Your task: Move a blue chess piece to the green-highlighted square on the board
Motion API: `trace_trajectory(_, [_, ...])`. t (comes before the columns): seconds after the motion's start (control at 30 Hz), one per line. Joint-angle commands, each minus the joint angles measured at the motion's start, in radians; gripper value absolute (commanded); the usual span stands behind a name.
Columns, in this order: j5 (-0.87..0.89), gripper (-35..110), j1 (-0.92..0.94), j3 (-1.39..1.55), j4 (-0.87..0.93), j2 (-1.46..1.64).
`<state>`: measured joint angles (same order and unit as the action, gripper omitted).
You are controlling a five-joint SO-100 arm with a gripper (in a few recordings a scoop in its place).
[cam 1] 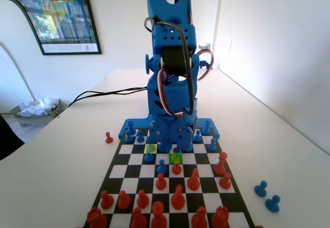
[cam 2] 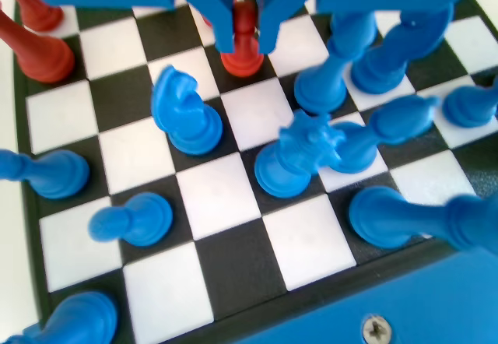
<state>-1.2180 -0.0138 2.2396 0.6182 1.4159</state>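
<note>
Currently, in the fixed view, the gripper (cam 1: 175, 148) is being held low at the board's (cam 1: 234, 199) far end, its tips being hung just above the green-highlighted square (cam 1: 176, 158). Which pawn is meant is not being made plain. The nearest candidate, the blue chess piece (cam 1: 162, 166), is being shown upright one square diagonally off the green one, to its left and nearer this camera. It is thus being placed just beside the jaws rather than under them. A red pawn (cam 1: 177, 169) is being seen on the square directly in front of the green one.

Next, in the wrist view, the jaws are being shown slightly apart, with a narrow gap in which nothing blue is being pinched. In that gap a red pawn (cam 2: 243, 44) is being held between the fingers (cam 2: 247, 47). Any coming move is therefore being judged as a lift of the held pawn, not a further descent.
</note>
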Motion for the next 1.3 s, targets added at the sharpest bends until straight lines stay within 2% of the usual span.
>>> trace_trajectory(0.0, [-0.015,1,0.002,-0.009,0.008,0.029])
trace_trajectory(0.27, [-0.008,1,-0.002,-0.025,0.048,0.057])
trace_trajectory(0.63, [0.008,1,0.092,-0.204,0.293,0.255])
trace_trajectory(1.1, [-0.020,1,0.525,-0.448,0.548,0.261])
trace_trajectory(1.27, [-0.080,1,0.663,-0.437,0.551,0.250])
